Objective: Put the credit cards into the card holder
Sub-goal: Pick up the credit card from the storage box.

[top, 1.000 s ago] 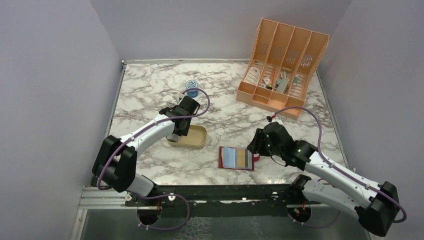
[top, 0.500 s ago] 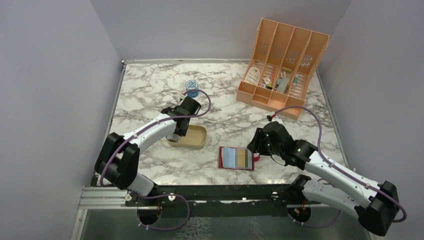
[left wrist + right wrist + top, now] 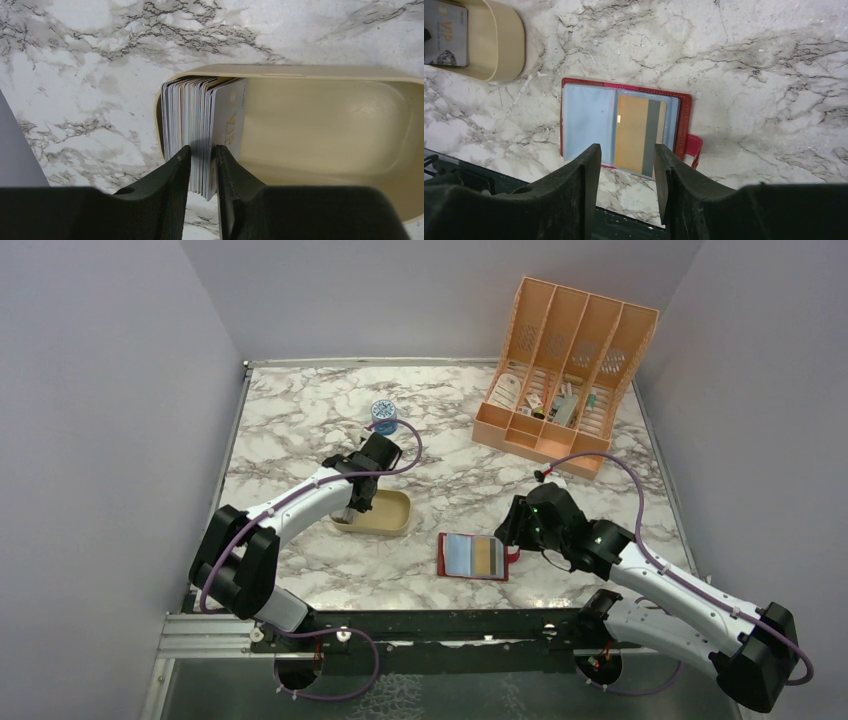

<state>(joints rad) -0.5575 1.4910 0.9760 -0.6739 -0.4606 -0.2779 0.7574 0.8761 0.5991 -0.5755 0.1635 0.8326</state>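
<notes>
The credit cards point(image 3: 192, 115) stand on edge as a greyish stack at the left end of the shallow tan tray point(image 3: 300, 72). A white card faces the tray's inside. My left gripper point(image 3: 202, 155) reaches down into the tray point(image 3: 398, 518) and is closing on several cards at the stack's right side. The dark red card holder point(image 3: 472, 556) lies open on the marble with its pale blue pockets up. An orange card with a grey stripe point(image 3: 639, 130) sits in its right pocket. My right gripper point(image 3: 624, 152) is open and empty, hovering over the holder's point(image 3: 586, 120) near edge.
A large peach slotted organizer point(image 3: 565, 370) with small items stands at the back right. A small blue round object point(image 3: 383, 412) sits behind the left gripper point(image 3: 356, 502). The black table edge runs just below the holder. The tray also shows at the top left of the right wrist view point(image 3: 494, 45).
The left arm has shifted very slightly at the tray. The right arm and the card holder have not moved.
</notes>
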